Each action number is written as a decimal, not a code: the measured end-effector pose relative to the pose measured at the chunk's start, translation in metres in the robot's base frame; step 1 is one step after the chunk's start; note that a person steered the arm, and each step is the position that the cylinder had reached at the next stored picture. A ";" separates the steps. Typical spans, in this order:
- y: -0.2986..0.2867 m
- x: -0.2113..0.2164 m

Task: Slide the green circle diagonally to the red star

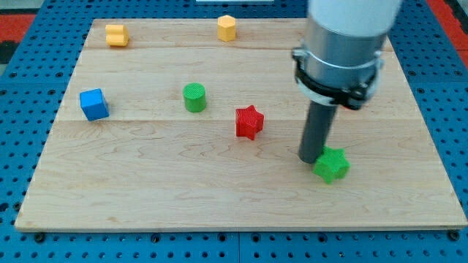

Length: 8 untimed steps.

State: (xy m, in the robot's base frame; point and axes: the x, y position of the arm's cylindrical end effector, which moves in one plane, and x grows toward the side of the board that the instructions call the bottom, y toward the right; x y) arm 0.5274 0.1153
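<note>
Looks like a robotics lab bench. Pale wooden counter [219, 190] resting on blue perforated pegboard [29, 66], red matting [22, 14] showing at the view's top corners. Small coloured blocks spread under an industrial arm [344, 44].

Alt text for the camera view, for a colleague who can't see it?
My tip touches the green star, right of the red star. The green circle sits upper-left of the red star; a blue cube and two yellow blocks lie farther off.

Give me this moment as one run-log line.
tip: beside green star, on its left | green circle: untouched, up-left of red star, gap between | others: blue cube, yellow blocks
</note>
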 end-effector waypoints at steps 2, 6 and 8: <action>-0.100 0.015; -0.152 -0.117; -0.222 -0.146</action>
State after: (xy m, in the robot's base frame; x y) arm 0.3812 -0.1071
